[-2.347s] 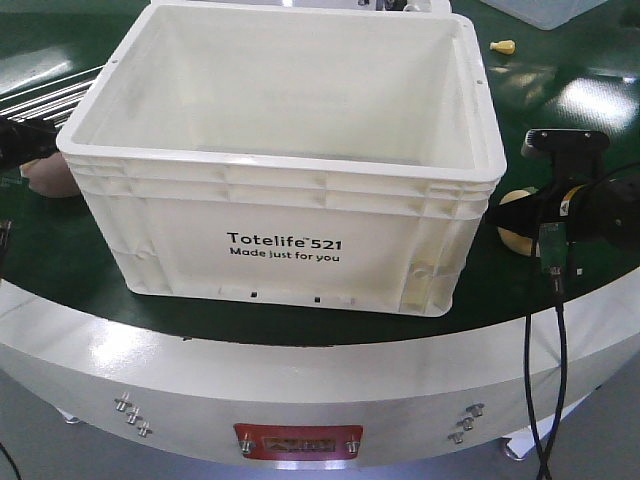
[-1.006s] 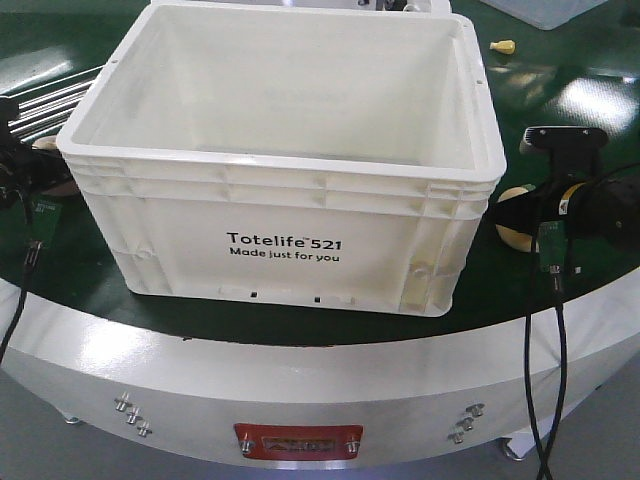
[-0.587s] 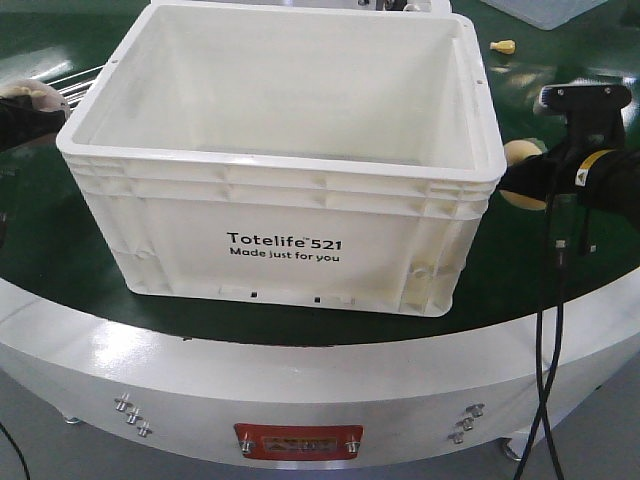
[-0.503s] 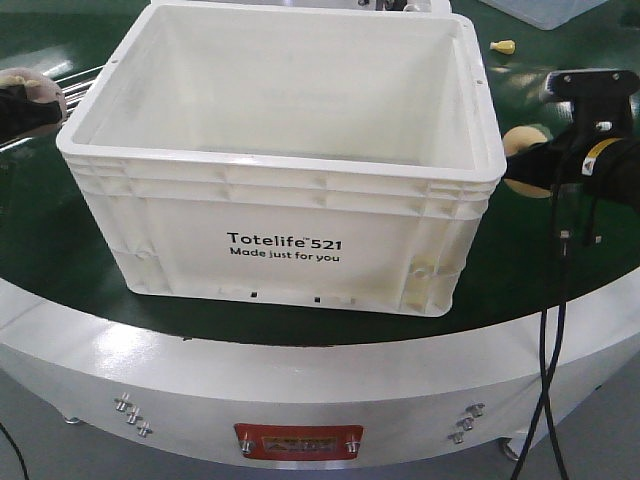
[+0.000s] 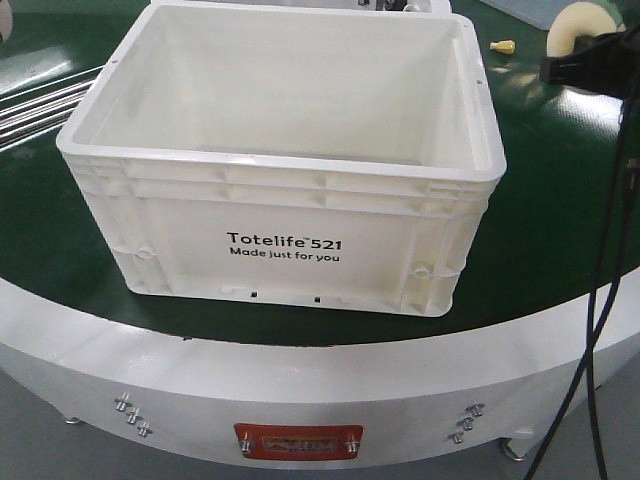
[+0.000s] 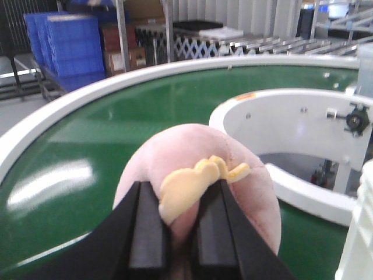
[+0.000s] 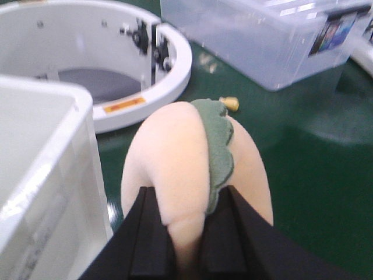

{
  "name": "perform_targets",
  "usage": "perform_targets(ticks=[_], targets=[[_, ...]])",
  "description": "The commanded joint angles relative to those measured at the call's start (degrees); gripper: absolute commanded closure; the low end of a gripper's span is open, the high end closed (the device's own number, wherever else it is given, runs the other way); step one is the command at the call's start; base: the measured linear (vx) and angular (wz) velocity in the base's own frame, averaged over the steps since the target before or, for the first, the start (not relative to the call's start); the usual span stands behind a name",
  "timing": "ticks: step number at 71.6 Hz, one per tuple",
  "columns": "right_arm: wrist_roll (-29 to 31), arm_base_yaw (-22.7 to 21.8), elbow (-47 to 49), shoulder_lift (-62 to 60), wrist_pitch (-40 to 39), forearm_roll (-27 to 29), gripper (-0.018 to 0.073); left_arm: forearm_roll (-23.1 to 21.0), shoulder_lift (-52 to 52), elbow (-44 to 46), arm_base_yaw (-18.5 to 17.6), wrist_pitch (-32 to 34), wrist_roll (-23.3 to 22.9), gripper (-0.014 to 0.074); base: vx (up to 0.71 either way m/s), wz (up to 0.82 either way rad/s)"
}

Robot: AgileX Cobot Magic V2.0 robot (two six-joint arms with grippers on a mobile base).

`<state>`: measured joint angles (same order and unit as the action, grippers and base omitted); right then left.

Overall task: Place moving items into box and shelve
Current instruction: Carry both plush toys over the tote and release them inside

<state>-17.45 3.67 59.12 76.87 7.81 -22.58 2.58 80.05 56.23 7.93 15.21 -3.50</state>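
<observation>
box [image 5: 290, 215]: open side up, long way left to right, words face camera | left gripper [image 6: 178, 201]: pinching pink soft toy [image 6: 253, 198] | right gripper [image 7: 187, 203]: pinching cream soft toy [image 7: 169, 154]

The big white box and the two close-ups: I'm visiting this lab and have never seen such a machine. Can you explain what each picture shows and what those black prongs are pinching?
This is a two-armed robot with one camera facing forward and one on each wrist. The front picture looks down at a curved green belt surface, where a large cream-white plastic box printed "Totelife 521" stands with nothing visible inside. A small yellow object lies on the green past its far right corner. The other two pictures are taken from the wrists, looking along each claw. The left claw is shut on a pink plush toy with a yellow frill; blue plastic crates stand in the background. The right claw is shut on a peach plush toy with a green frill, beside the box; a clear plastic bin sits beyond.
</observation>
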Motion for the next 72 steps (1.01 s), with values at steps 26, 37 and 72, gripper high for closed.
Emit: perform_targets(ticks=[26,37,72], targets=[[-0.4,0.1,2.4,-9.6,-5.7,-0.5,0.0571,0.5,-10.1,1.5,-6.3,4.0,-0.3,0.0624,0.0,0.0],[-0.4,3.9,2.4,-10.5,-5.7,-0.6,0.0571,3.1,-10.4,1.5,-12.2,3.8,-0.3,0.0624,0.0,0.0],[-0.4,23.5,2.4,-5.8,-11.1,-0.7,0.0571,3.1,-8.3,1.5,-31.0,4.6,-0.3,0.0624,0.0,0.0]])
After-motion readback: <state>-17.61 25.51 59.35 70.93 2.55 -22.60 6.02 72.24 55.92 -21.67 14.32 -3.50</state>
